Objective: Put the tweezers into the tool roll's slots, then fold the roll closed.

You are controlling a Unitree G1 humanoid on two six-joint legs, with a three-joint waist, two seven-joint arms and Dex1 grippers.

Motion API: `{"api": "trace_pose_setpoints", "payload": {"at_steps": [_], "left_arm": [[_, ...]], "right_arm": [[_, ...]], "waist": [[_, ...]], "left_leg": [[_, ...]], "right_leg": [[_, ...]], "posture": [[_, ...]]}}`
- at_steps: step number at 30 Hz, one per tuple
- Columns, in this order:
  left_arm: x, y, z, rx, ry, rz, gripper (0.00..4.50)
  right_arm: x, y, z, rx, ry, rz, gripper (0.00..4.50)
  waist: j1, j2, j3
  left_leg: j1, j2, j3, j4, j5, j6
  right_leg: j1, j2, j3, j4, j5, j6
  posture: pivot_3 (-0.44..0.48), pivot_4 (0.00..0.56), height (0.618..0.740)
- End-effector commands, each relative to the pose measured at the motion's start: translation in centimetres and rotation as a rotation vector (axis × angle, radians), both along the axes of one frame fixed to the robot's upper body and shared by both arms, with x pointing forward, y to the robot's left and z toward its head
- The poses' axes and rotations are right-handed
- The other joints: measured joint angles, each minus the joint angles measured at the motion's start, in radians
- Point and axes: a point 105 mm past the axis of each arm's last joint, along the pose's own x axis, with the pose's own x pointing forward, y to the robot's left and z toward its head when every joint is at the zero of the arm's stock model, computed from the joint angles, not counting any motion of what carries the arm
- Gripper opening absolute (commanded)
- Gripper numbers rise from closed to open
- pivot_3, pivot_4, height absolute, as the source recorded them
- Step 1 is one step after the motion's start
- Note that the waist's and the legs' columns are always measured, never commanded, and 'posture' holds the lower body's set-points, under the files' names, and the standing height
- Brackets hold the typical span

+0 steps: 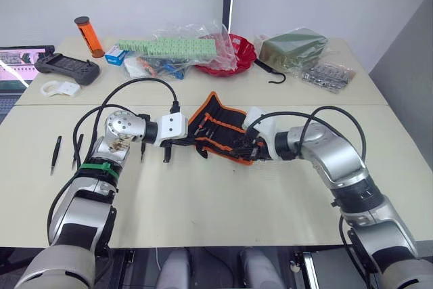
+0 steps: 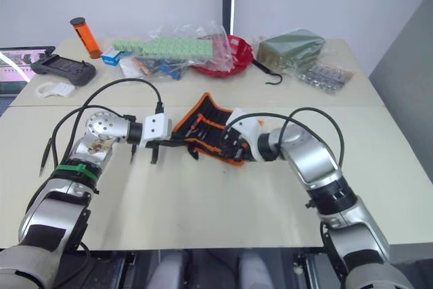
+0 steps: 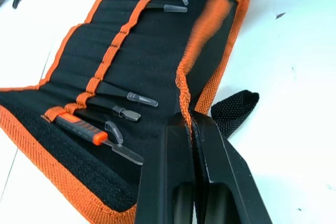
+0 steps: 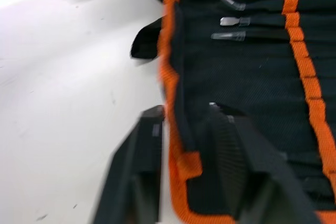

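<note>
The tool roll [image 1: 220,125] lies open in the middle of the table, black with orange binding. Several slots [image 3: 113,51] run across its inner face. Some hold tweezers [image 3: 134,98], and one holds a tool with an orange handle [image 3: 79,127]. My left gripper [image 3: 191,124] is shut on the roll's orange near edge at its left end. At the right end, my right gripper [image 4: 184,114] is closing on the same edge, one finger on each side of the raised flap. Two loose tweezers [image 1: 55,153] lie on the table at far left.
At the back stand an olive-green bag [image 1: 292,49], a black hook [image 1: 276,76], a red bowl [image 1: 233,55], bagged green blocks [image 1: 169,47], an orange cylinder [image 1: 88,36], a black controller [image 1: 67,69] and a laptop [image 1: 13,65]. The roll's black strap [image 3: 236,111] trails onto the table.
</note>
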Motion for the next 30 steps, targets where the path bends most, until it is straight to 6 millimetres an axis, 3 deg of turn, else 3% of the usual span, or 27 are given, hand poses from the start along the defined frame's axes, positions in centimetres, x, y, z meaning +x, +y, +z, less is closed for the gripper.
{"api": "trace_pose_setpoints", "payload": {"at_steps": [1, 11, 24, 28, 30], "left_arm": [[0.0, -0.3, 1.6, -0.072, -0.017, 0.014, 0.0], [-1.6, 0.0, 1.4, -0.066, 0.018, -0.033, 0.0], [-5.2, 0.4, -2.0, 0.065, 0.029, -0.099, 0.0], [-6.3, 1.1, -3.7, 0.073, 0.172, -0.063, 0.0], [-6.1, 1.2, -3.5, 0.044, 0.2, -0.032, 0.6]], "right_arm": [[-0.5, 0.3, 0.6, 0.028, -0.027, 0.018, 0.04], [-0.7, 0.4, 0.6, 0.042, -0.046, 0.03, 0.04], [-4.3, 1.0, -2.5, -0.019, 0.052, 0.158, 0.04], [-4.2, 0.6, -3.8, -0.044, 0.077, 0.14, 0.04], [-4.1, 0.3, -4.2, -0.045, 0.095, 0.126, 0.0]], "waist": [[0.0, 0.0, 0.0], [-0.001, 0.0, 0.0], [0.0, 0.0, 0.0], [0.0, 0.0, 0.0], [0.0, 0.0, 0.0]], "left_leg": [[0.0, 0.0, 0.0, 0.0, 0.0, 0.0], [0.0, 0.0, 0.0, 0.001, 0.0, 0.0], [0.0, 0.0, 0.0, 0.001, 0.0, 0.0], [0.001, 0.0, 0.0, 0.001, 0.0, 0.0], [0.001, 0.001, 0.0, 0.001, 0.0, 0.0]], "right_leg": [[0.0, 0.0, 0.0, 0.0, 0.0, 0.0], [0.0, 0.0, 0.0, 0.001, 0.0, 0.0], [0.0, 0.0, 0.0, 0.001, 0.0, 0.0], [0.001, 0.0, 0.0, 0.0, 0.0, 0.0], [0.001, 0.0, 0.0, 0.001, 0.0, 0.0]], "posture": [[0.0, 0.15, 0.74], [0.0, 0.15, 0.74], [0.0, 0.15, 0.74], [0.0, 0.15, 0.74], [0.0, 0.15, 0.74]]}}
